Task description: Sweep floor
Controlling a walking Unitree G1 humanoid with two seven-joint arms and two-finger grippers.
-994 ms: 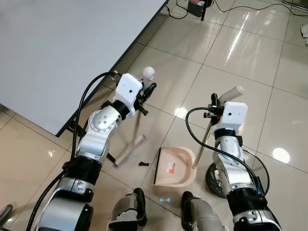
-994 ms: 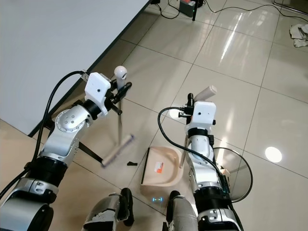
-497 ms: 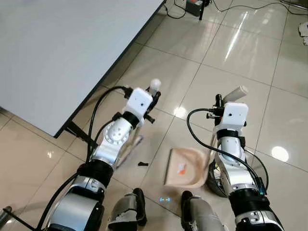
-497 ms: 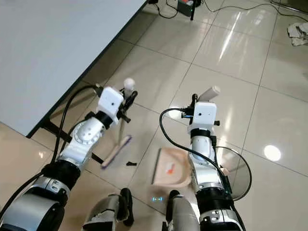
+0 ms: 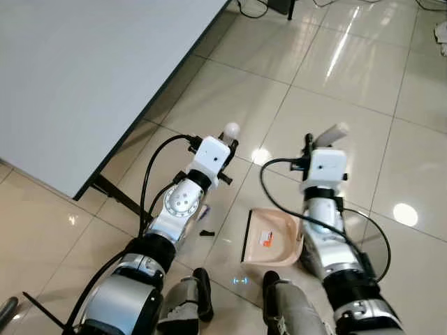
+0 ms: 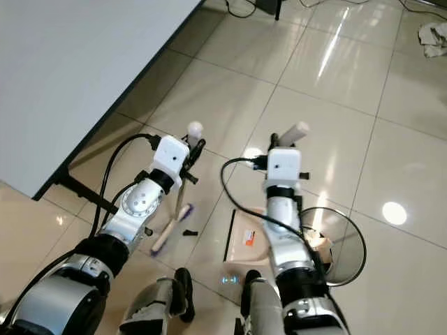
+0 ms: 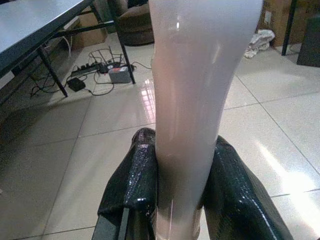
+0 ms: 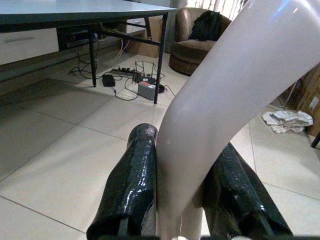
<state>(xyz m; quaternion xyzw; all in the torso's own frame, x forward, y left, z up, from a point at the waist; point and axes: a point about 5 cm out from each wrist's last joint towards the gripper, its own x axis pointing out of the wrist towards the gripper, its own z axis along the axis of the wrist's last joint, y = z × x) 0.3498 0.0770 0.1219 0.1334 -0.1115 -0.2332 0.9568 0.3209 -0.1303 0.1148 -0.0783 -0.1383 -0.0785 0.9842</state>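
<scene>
A: Item one, step in hand?
B: Sweeping debris toward the dustpan. Left end effector [image 7: 181, 192]: fingers clamped on the broom [image 7: 192, 100] handle. Right end effector [image 8: 182, 192]: fingers clamped on the dustpan handle [image 8: 235, 95].

A: Item two, location of the task's things?
B: Broom head [image 6: 170, 229] rests on the floor [image 5: 335, 84], slanted, just in front of the robot's left foot. Dustpan [image 5: 274, 237] sits flat on the tiles, in front of the feet, open edge facing the broom. One small dark scrap [image 5: 205, 232] lies between broom head and dustpan mouth, just beside the brush, apart from the pan.

A: Item three, next move?
B: Judged: a short stroke of the brush across the scrap toward the pan's lip, pan held steady and pressed flat so the scrap does not slip beneath. Task seems near the collecting stage, not finished.

A: Item four, surface?
B: Glossy beige tiles, dark grout lines, bright lamp reflections. Likely slick; light debris may skid past the pan.

A: Item five, room?
B: Grey bench [image 5: 84, 77] with dark legs over the floor at the robot's left. Cables and a power strip [image 7: 102, 75] on the floor beyond. Brown armchair [image 8: 192, 47] further off. Crumpled cloth [image 8: 290, 120] on the tiles. A wire-rimmed round object [image 6: 335, 244] by the right leg; its kind cannot be told.
</scene>
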